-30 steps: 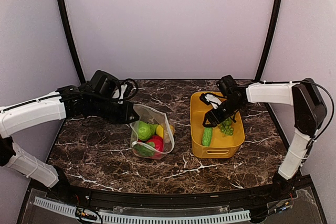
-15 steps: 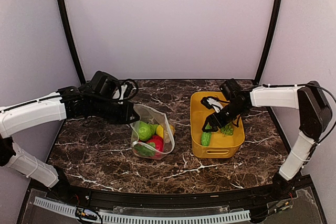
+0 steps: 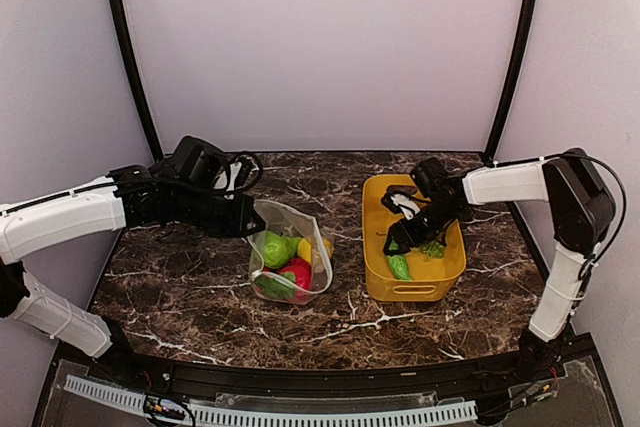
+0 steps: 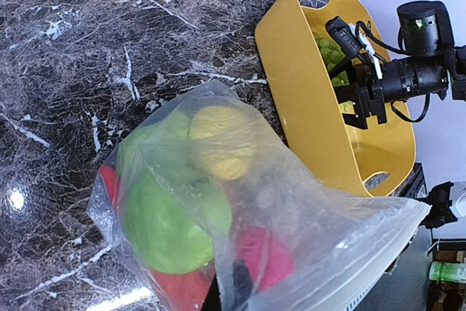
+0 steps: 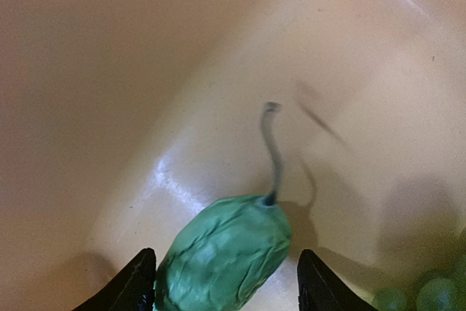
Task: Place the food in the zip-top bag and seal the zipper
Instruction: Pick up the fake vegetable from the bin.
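Note:
The zip-top bag (image 3: 290, 252) lies on the marble table, its mouth lifted towards the left. It holds green round pieces (image 4: 167, 216), a yellow lemon (image 4: 222, 140) and red pieces (image 4: 271, 256). My left gripper (image 3: 243, 219) is shut on the bag's upper edge; its fingers show only as a dark shape through the plastic. My right gripper (image 3: 398, 244) is down inside the yellow bin (image 3: 375, 247), open, with its fingertips (image 5: 138, 282) on either side of a long wrinkled green vegetable (image 5: 226, 253). Green grapes (image 3: 432, 245) lie beside it in the bin.
The yellow bin (image 4: 306, 100) stands just right of the bag, and its near wall is close to my right fingers. Dark frame posts rise at the back left and back right. The right arm (image 4: 408, 71) reaches over the bin's right rim.
My right gripper has moved down and towards the bin's near left corner, over the long green vegetable. The left arm and the bag have not moved.

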Tool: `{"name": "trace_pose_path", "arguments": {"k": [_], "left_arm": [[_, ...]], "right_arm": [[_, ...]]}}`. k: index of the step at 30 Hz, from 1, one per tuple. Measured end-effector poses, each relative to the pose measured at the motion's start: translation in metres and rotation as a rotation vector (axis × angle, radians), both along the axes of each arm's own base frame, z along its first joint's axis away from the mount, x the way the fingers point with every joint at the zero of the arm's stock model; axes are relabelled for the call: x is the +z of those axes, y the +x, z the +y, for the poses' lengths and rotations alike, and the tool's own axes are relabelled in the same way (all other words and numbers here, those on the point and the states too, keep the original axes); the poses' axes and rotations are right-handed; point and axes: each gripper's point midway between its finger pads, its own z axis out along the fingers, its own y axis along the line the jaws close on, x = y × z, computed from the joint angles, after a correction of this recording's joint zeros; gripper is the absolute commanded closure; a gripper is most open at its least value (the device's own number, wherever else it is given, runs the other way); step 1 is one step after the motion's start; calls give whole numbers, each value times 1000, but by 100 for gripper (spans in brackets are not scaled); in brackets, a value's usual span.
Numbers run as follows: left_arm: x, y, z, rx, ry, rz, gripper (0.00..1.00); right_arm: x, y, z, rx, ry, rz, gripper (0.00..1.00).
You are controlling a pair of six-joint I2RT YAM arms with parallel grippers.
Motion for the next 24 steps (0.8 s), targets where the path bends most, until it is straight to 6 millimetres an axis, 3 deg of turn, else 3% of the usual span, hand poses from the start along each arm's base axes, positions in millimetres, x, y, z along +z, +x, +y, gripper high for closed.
{"name": "trace_pose_path", "arguments": {"k": [3, 13, 18, 24], "left_arm": [[0, -1, -1, -2, -5, 5, 99], [0, -2, -1, -4, -10, 10, 99], [0, -2, -2, -8, -14, 13, 99], [0, -3, -4, -15, -18, 18, 99]], "right_arm": [[-9, 2, -1, -6, -17, 17, 55], [-4, 4, -6, -24, -26, 8, 73], [35, 11, -5, -15, 23, -75, 73], [104, 12, 1, 36, 124, -237, 73]]}}
